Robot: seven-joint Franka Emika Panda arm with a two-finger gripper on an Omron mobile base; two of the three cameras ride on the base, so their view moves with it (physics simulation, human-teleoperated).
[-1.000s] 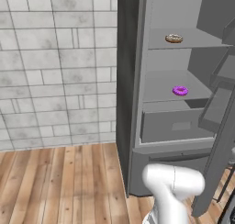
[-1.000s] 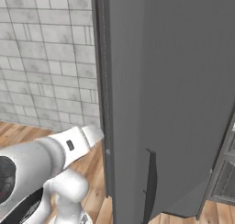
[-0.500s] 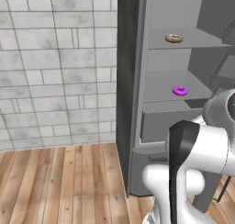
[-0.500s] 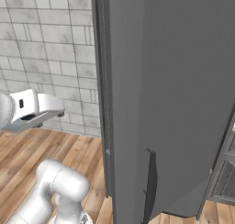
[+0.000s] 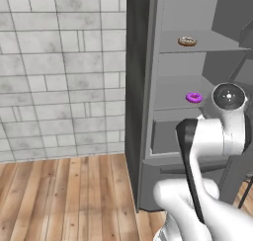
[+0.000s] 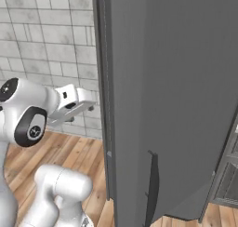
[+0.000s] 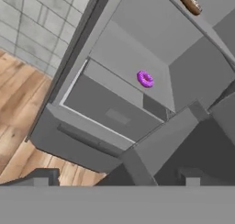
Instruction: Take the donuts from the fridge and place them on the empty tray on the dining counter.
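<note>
Fridge (image 6: 172,96): tall dark grey slab, long vertical groove near its left edge, dark handle slot low down. Gripper (image 6: 90,109): raised just left of that edge, jaws seemingly apart. Grey tiled wall (image 6: 46,40); wooden floor (image 6: 83,151)

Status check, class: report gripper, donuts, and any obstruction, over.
Gripper open, empty, outside the fridge. Purple donut on middle shelf, brown donut on shelf above, both untouched. Fridge open, nothing blocking the donuts.

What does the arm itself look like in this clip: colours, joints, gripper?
A glossy white arm of rounded tubular links, with dark grey bands and round dark caps at the joints. The white boxy hand carries a small two-finger gripper. No cables can be made out, but there are small markings on the joint caps and hand.
</note>
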